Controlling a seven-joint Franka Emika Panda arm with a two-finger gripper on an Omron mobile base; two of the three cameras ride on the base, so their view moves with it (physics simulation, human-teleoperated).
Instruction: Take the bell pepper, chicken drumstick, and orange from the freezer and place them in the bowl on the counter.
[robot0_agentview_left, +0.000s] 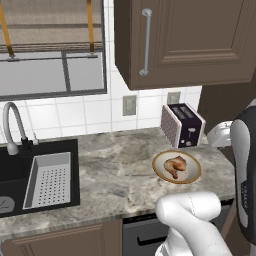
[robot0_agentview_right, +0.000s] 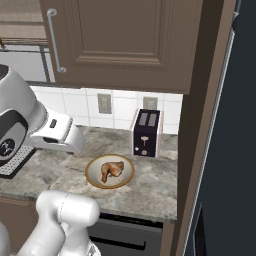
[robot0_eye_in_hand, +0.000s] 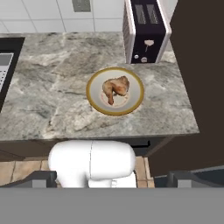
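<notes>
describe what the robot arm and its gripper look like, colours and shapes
The arm is made of smooth, rounded, glossy white segments, tube-shaped with bulging joints. A dark grey to black band with small pale markings runs along one upper link, seen in both base views. The gripper has two small, dark, blocky finger tips in the hand view. No loose cables show.

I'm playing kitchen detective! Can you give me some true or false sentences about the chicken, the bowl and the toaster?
1. The chicken drumstick lies in the bowl. True.
2. The bowl sits in the sink. False: it is on the counter.
3. The toaster stands beside the bowl. True.
4. An orange lies in the bowl too. False: the drumstick is alone there.
5. The gripper holds the drumstick. False: it is open and empty.
</notes>
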